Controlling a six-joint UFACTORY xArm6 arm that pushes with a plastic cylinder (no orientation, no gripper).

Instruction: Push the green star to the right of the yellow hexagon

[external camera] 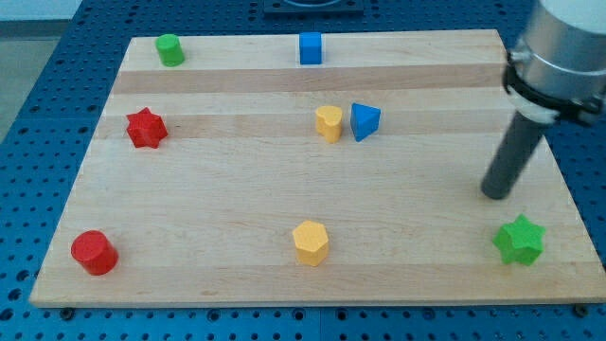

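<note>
The arm (559, 47) runs off the view's top and right edges, so only its lower housing and the dark rod show. The counter (284, 189) loses its bottom right corner past the view's right edge. The yellow block (329, 123) beside the blue one (365, 121) is too small to tell its shape for sure. At the view's top a dark fixture (312, 6) is cut off.

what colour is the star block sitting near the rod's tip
Green. The star shows clearly in the camera view, at the board's lower right, just below my tip.
</note>
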